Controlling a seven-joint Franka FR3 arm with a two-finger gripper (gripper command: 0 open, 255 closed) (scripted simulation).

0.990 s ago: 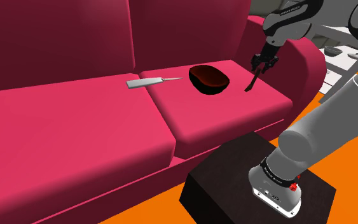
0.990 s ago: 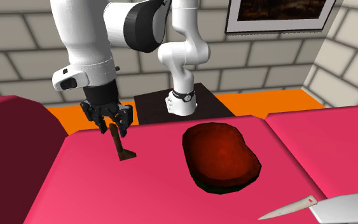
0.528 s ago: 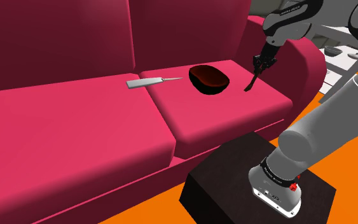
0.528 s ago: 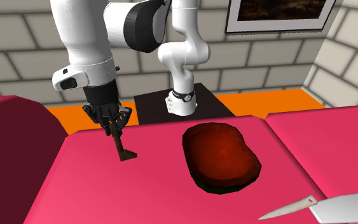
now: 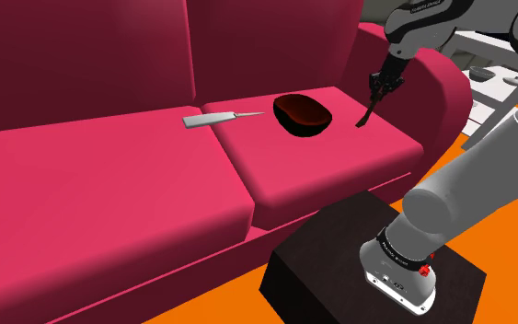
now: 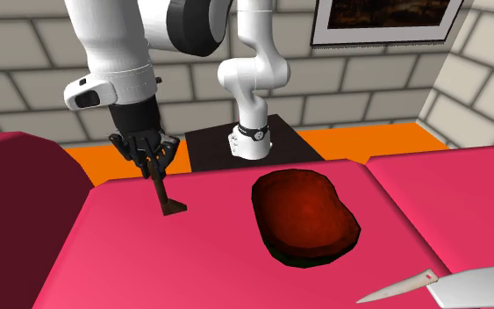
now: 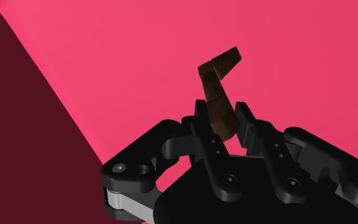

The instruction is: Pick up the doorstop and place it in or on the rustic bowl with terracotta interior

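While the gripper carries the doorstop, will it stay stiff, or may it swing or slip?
Probably stiff: the doorstop is a brown angular bar with a bent foot, showing no sag. The gripper clasps only its upper end, so the hanging part may pivot if moved fast. It looks thin, so likely light.

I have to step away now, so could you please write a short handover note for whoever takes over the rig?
Gripper: shut on the upper end of the brown doorstop, which hangs down from it, low over the sofa seat.
Bowl: on the same seat, beside the doorstop and apart from it, with nothing in it.
Done: the grasp.
Left: carry the doorstop over the bowl and release it inside.
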